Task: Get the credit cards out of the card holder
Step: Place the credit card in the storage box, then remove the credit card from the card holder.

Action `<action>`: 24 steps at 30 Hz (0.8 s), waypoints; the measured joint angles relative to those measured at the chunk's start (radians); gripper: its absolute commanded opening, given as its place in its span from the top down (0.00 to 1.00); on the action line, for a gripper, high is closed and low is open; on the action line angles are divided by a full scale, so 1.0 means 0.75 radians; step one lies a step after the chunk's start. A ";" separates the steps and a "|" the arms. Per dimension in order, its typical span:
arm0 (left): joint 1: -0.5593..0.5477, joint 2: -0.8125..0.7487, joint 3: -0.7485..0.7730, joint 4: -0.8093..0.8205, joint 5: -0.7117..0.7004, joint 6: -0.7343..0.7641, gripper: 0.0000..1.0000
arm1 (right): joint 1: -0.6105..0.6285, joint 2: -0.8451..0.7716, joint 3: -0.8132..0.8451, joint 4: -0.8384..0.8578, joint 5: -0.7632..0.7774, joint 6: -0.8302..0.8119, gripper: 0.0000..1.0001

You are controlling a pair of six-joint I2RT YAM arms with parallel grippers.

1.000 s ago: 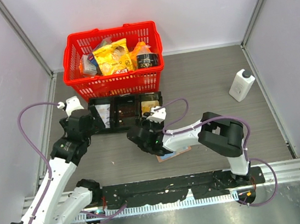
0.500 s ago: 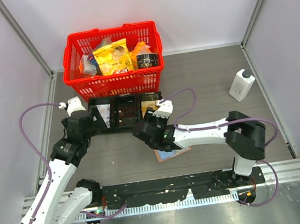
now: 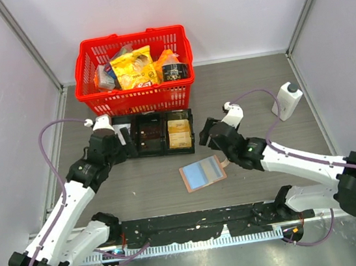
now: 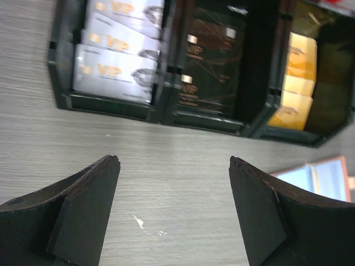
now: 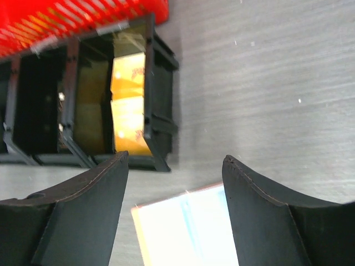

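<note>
The card holder [image 3: 202, 174] lies open on the table, light blue and white inside, with a tan-pink edge and its snap tab at the right. It also shows in the right wrist view as the card holder [image 5: 188, 227] and in the left wrist view as the card holder [image 4: 319, 174]. Credit cards sit in the black tray [image 3: 154, 150]: gold ones [image 3: 179, 133] [image 5: 128, 105] in the right compartment, grey ones [image 4: 113, 69] in the left. My right gripper [image 3: 207, 137] [image 5: 175, 158] hangs open, just beyond the holder's far edge. My left gripper [image 3: 125, 152] [image 4: 175, 160] is open and empty over bare table before the tray.
A red basket [image 3: 133, 70] of groceries stands behind the tray. A white bottle [image 3: 286, 100] is at the right, near the wall. The tray's middle compartment holds dark cards [image 4: 208, 72]. Grey walls close in both sides and the back.
My right arm swung back from the tray's right compartment to the right, uncovering the card holder. My left arm shifted slightly right along the tray's front.
</note>
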 measured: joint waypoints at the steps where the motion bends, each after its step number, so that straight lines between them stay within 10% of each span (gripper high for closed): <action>1: -0.028 0.006 0.000 -0.004 0.005 -0.020 0.16 | -0.028 -0.033 -0.031 -0.007 -0.061 -0.017 0.28; 13: -0.651 0.201 0.001 -0.001 -0.090 -0.403 0.20 | -0.208 -0.056 -0.199 -0.027 -0.653 -0.183 0.35; 24: -0.908 0.502 0.053 0.078 -0.176 -0.633 0.25 | -0.255 0.096 -0.238 -0.006 -0.856 -0.227 0.38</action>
